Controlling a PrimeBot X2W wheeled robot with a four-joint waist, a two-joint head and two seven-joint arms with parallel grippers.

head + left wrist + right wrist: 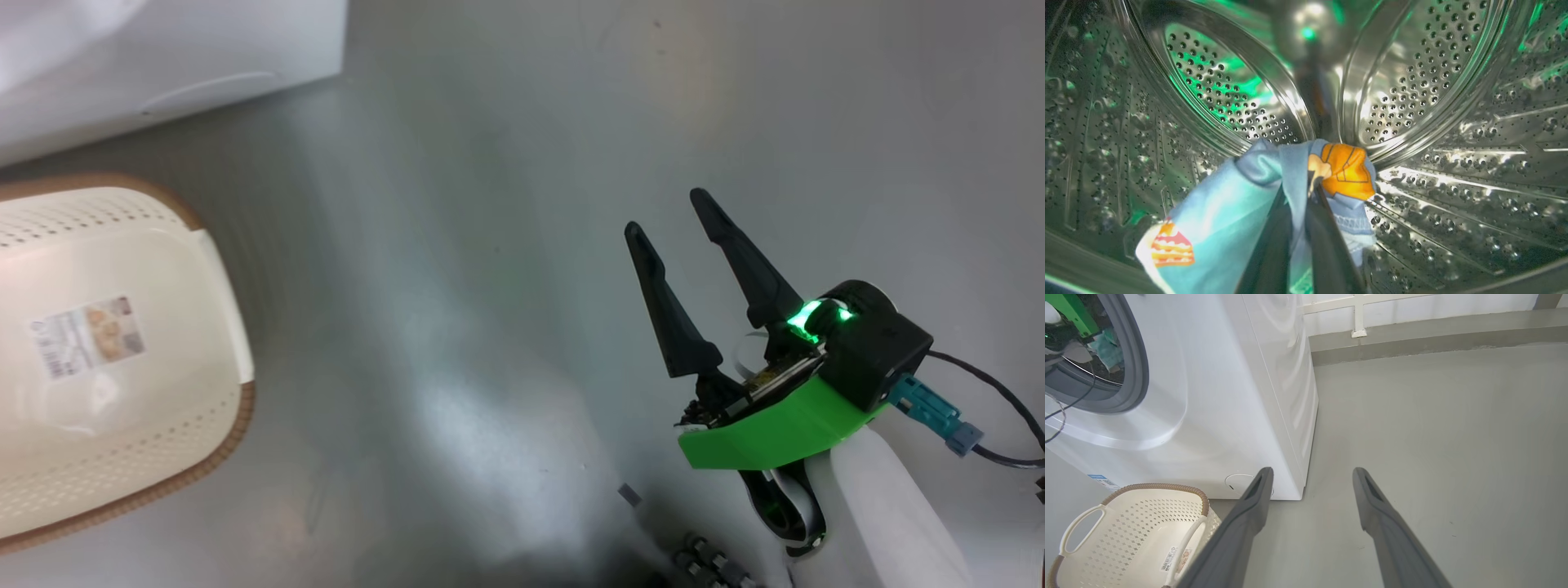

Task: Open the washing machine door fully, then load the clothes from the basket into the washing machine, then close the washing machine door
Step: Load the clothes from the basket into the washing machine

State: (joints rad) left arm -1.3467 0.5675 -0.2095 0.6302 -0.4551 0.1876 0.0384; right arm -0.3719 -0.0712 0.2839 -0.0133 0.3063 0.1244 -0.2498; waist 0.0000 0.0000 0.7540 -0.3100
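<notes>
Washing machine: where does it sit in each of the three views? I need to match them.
Head view: white lower corner of the washing machine, top left.
Left wrist view: inside its perforated steel drum, where the left end effector is shut on a light-blue garment.
Right wrist view: white front and side, upper left, grey gasket at the left edge.
Shared landmark: the basket, left in head view, lower left in right wrist view.

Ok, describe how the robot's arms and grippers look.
Right gripper: two tapered black fingers, round black housing with a green light, green bracket, teal connector on a black cable, white forearm. Left gripper: dark fingers too.
</notes>
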